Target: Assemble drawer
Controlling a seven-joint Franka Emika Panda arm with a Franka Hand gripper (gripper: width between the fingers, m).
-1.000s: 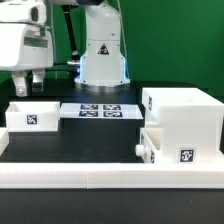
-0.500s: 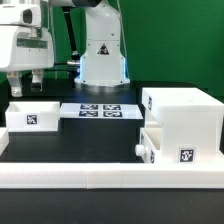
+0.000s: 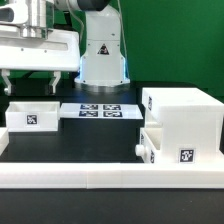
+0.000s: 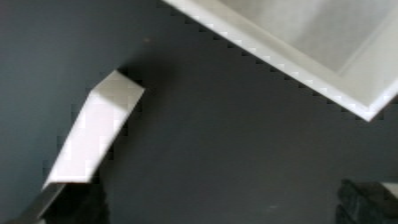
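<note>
Near the small tray point(image 3: 14, 116) at the exterior view's left, the fingers point(image 4: 98, 130) hang spread, empty.

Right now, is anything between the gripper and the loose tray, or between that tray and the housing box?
Nothing visible separates the gripper from the loose tray close by. Toward the housing box, only the flat marker board lies on the table; it should not block a lifted tray.

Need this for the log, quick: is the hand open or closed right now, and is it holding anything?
Hand: open, fingers spread wide, holding nothing. It hangs near the small tray at the exterior view's left.
</note>
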